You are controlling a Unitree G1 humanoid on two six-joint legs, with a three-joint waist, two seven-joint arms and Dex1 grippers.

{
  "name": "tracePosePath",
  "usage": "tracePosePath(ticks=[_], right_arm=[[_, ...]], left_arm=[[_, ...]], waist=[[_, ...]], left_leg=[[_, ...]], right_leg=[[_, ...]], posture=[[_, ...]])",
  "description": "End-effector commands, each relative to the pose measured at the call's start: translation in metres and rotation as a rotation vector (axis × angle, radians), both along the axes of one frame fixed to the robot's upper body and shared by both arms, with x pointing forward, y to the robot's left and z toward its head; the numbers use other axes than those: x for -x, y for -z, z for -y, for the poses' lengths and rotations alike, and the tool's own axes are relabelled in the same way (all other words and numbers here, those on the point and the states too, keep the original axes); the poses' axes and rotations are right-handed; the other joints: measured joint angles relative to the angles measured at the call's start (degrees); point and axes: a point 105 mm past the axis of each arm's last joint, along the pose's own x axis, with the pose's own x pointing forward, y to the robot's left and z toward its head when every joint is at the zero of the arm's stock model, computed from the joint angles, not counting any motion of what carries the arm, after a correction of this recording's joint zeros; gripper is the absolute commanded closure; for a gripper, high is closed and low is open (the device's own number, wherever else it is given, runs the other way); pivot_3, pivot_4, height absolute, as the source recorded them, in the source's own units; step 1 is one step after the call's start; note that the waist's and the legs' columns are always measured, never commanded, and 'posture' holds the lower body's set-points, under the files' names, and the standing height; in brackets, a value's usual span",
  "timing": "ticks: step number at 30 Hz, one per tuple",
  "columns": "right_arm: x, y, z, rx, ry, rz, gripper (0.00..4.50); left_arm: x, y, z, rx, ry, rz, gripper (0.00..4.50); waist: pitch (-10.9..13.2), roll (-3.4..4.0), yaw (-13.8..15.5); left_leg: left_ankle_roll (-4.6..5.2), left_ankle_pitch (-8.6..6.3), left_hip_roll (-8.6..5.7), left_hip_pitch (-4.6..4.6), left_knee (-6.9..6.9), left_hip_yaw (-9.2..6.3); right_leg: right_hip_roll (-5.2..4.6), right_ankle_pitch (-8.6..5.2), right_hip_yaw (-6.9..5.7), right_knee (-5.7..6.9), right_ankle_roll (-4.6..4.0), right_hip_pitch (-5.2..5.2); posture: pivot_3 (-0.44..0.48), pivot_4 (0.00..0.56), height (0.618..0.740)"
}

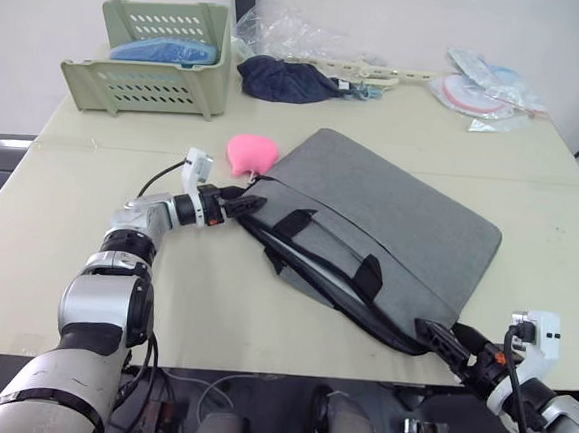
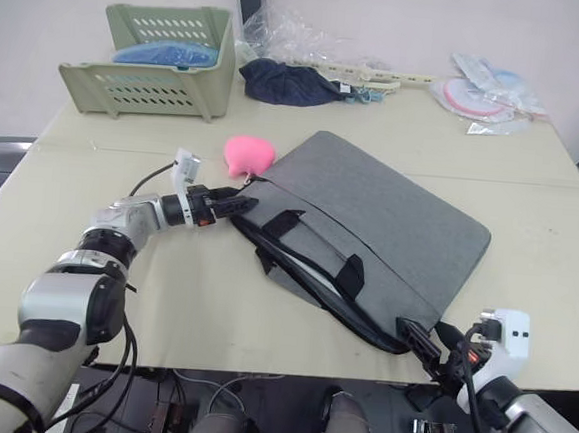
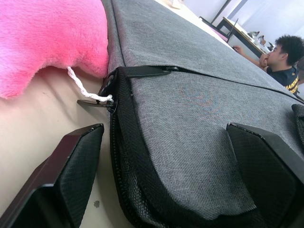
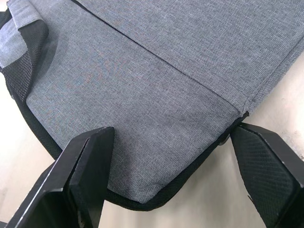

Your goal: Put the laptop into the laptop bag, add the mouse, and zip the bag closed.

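Currently laptop bag (image 1: 378, 234) lies diagonally mid-surface, long axis running far-left to near-right. Left claw (image 1: 242, 202) released, straddling its far-left corner by the zipper pull (image 3: 96, 100); right claw (image 2: 430, 345) released at near-right corner.

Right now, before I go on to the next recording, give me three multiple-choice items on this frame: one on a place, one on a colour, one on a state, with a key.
1. Where does the pink fuzzy lump lie?
A. inside the green basket
B. on the table against the laptop bag's far corner
C. on top of the bag

2. What colour are the laptop bag's handles?
A. black and grey
B. red
C. white

3. How do the left gripper's fingers stand?
A. shut on the pink lump
B. shut on a handle
C. open around the bag's corner

Key: 1 B, the lump touches the bag's corner by the zipper pull; 2 A, the straps show so; 3 C, the fingers sit apart, fabric between.
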Motion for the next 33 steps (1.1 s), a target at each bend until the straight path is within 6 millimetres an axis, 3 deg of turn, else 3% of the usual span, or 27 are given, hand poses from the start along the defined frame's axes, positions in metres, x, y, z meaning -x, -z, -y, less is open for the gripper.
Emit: tracePosePath(ticks=[1,8,16,30,31,33], right_arm=[[0.000,-0.002,-0.001,-0.004,-0.001,0.010,0.35],[0.002,0.001,-0.001,0.001,-0.001,-0.001,0.35],[-0.001,0.003,0.001,0.006,0.006,-0.001,0.35],[-0.004,0.005,0.002,0.011,0.007,-0.002,0.35],[-0.004,0.005,0.002,0.010,0.009,-0.001,0.22],[-0.005,0.006,0.003,0.011,0.011,-0.001,0.22]], left_arm=[[-0.002,0.002,-0.007,0.027,-0.055,-0.033,0.00],[-0.002,0.011,-0.007,0.087,-0.096,-0.122,0.00],[0.008,0.032,0.000,0.015,-0.032,-0.213,0.00],[0.009,0.036,0.004,-0.023,-0.019,-0.235,0.00],[0.010,0.035,0.005,-0.012,-0.015,-0.238,0.42],[0.011,0.035,0.005,-0.022,-0.001,-0.243,0.77]], waist=[[0.0,0.00,-0.1],[-0.1,-0.01,-0.1],[-0.4,0.02,-0.1],[-0.9,0.17,-0.1],[-0.9,0.17,-0.1],[-0.9,0.17,-0.1]], left_leg=[[0.00,0.00,0.00,0.00,0.00,0.00],[0.00,0.00,0.01,0.01,0.00,0.02],[0.00,0.00,0.00,0.04,-0.01,0.04],[0.07,-0.04,0.00,0.10,0.00,0.05],[0.09,-0.05,0.00,0.12,0.00,0.05],[0.11,-0.06,0.00,0.13,0.00,0.05]], right_leg=[[0.00,0.00,0.00,0.00,0.00,0.00],[0.00,0.00,0.02,0.01,0.00,0.00],[0.00,0.00,0.02,0.00,0.00,0.01],[0.00,0.00,0.02,-0.02,0.00,0.08],[0.00,0.00,0.02,-0.03,0.00,0.10],[0.00,0.00,0.02,-0.03,0.00,0.12]], posture=[[0.000,0.150,0.740],[0.000,0.150,0.740],[0.000,0.150,0.740],[0.000,0.150,0.740],[0.000,0.150,0.740],[0.000,0.150,0.740]])
